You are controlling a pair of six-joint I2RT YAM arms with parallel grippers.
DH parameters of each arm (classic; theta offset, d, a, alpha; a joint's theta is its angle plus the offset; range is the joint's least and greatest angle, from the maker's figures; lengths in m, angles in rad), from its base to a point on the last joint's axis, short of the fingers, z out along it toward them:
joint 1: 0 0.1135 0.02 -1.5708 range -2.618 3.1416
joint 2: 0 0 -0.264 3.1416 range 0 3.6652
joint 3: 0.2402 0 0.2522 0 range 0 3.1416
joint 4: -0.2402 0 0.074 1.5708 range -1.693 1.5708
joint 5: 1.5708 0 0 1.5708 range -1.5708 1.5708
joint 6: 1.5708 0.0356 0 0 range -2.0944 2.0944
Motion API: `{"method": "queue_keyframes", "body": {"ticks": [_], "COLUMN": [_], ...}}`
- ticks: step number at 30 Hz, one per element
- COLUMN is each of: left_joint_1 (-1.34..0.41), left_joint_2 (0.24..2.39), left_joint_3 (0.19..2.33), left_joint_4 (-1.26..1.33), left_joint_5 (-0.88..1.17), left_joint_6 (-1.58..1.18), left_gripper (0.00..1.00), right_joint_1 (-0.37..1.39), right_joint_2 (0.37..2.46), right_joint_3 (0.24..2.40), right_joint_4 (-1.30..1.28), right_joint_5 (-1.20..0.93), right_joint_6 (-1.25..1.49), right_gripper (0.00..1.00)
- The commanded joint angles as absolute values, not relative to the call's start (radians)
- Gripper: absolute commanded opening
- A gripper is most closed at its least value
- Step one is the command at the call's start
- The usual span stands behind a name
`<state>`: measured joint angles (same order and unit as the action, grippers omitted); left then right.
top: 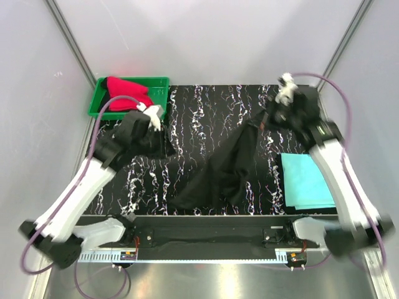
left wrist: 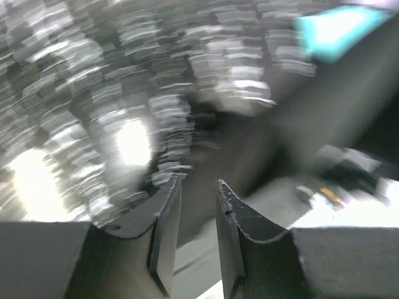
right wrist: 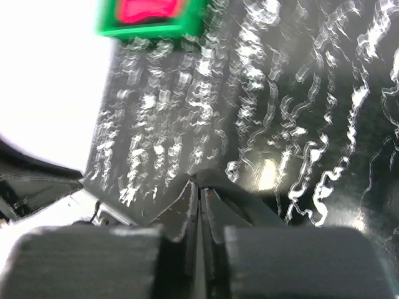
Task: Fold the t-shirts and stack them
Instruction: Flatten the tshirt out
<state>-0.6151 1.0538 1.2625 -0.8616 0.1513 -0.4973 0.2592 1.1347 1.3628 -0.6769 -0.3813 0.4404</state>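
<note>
Table (top: 206, 103) with a black, white-veined top is filling the overhead view, and two white and black robot arms are reaching over it from the near edge. Closest to the arms' bases, the low end of the black t-shirt (top: 227, 168) is lying bunched on the table, near the middle. From there the shirt is stretching as a long, crumpled band up and to the right, toward the far right part of the table. Just to its right and apart from it, the turquoise t-shirt (top: 307, 180) is lying flat as a neat folded rectangle, its right edge hidden by the right arm.

Further back, the right gripper (right wrist: 199, 190) is pinching the high end of the black t-shirt. In its wrist view the two fingers are standing pressed together with a ridge of dark cloth at their tips. Left of the middle, the left gripper (left wrist: 198, 184) is hovering above the table with its fingers standing a narrow gap apart and nothing between them. Its wrist view is heavily blurred. Whether the dark shape beneath it in the overhead view is cloth or part of the arm is too hard to tell.

Farthest away, the green tray (top: 163, 81) is sitting at the far left corner of the table, and the red t-shirt (top: 128, 90) is lying heaped inside it, around its middle.
</note>
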Motion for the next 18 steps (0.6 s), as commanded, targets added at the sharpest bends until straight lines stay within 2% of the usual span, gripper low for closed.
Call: {"method": "queue_keyframes", "body": {"ticks": [1, 2, 3, 5, 6, 8, 11, 13, 14, 15, 17, 18], "left_joint_1": [-0.418, -0.385, -0.362, -0.356, -0.360, -0.379, -0.431, -0.565, -0.622, -0.729, -0.825, -0.872], "left_joint_2": [1.271, 1.299, 1.328, 1.312, 1.293, 1.237, 1.223, 1.255, 1.275, 1.310, 1.350, 1.368], "left_joint_3": [1.284, 1.282, 1.288, 1.308, 1.310, 1.255, 1.165, 1.129, 1.131, 1.134, 1.138, 1.144], "left_joint_4": [-1.121, -1.117, -1.097, -1.069, -1.027, -0.938, -0.801, -0.772, -0.761, -0.753, -0.749, -0.746], "left_joint_5": [-0.043, -0.016, 0.041, 0.073, 0.104, 0.194, 0.359, 0.377, 0.364, 0.338, 0.298, 0.273], "left_joint_6": [-0.488, -0.483, -0.479, -0.472, -0.469, -0.465, -0.463, -0.460, -0.454, -0.443, -0.430, -0.411], "left_gripper": [0.36, 0.39, 0.40, 0.43, 0.46, 0.57, 0.65, 0.64, 0.64, 0.56, 0.43, 0.40], "right_joint_1": [0.249, 0.247, 0.250, 0.250, 0.252, 0.252, 0.252, 0.250, 0.244, 0.209, 0.171, 0.170], "right_joint_2": [1.497, 1.576, 1.641, 1.720, 1.706, 1.617, 1.496, 1.419, 1.395, 1.337, 1.274, 1.247], "right_joint_3": [1.530, 1.599, 1.712, 1.743, 1.677, 1.587, 1.398, 1.264, 1.217, 1.104, 0.985, 0.918], "right_joint_4": [-0.712, -0.777, -0.842, -0.968, -0.965, -0.922, -0.885, -0.868, -0.850, -0.780, -0.711, -0.698], "right_joint_5": [-0.275, -0.272, -0.262, -0.241, -0.227, -0.219, -0.259, -0.293, -0.326, -0.410, -0.489, -0.447], "right_joint_6": [0.485, 0.463, 0.444, 0.402, 0.390, 0.356, 0.319, 0.342, 0.357, 0.449, 0.501, 0.514], "right_gripper": [0.15, 0.22, 0.39, 0.47, 0.57, 0.69, 0.91, 1.00, 1.00, 1.00, 1.00, 1.00]}}
